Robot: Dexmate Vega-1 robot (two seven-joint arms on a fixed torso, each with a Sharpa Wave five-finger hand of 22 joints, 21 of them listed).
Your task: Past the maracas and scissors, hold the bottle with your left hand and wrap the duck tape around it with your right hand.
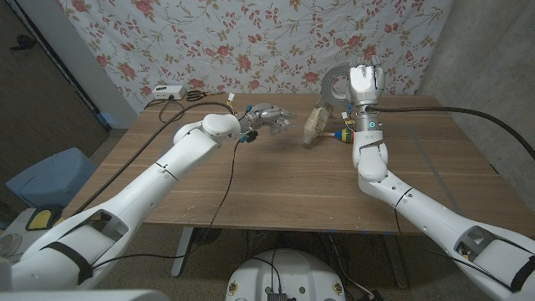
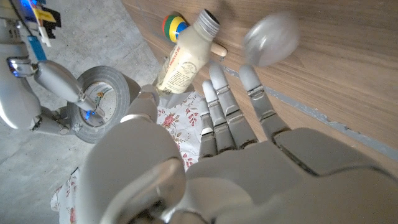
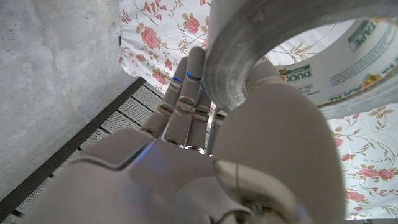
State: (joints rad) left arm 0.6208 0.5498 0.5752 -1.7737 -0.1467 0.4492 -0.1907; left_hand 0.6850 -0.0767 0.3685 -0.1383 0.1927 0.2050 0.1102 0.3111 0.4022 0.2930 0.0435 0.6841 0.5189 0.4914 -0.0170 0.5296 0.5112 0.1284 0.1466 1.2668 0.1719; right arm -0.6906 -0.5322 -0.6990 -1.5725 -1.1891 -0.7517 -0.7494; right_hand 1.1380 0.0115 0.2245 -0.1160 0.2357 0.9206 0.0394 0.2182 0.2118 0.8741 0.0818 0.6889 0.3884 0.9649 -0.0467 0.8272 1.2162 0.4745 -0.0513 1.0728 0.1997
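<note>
R hand raised upright – holds the duck tape roll. L hand hovers w/ fingers spread, holding nothing – just short of the tilted bottle.

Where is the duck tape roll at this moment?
In the head view, the duck tape roll is raised above the table's far right side, held by the right hand, just beyond the bottle.

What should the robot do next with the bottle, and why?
Probably move the left robot hand the rest of the way to the bottle and grip it. That robot hand is open and close to the bottle but not touching it. The right robot hand already holds the duck tape roll up above the table, so the bottle needs steadying before wrapping.
</note>
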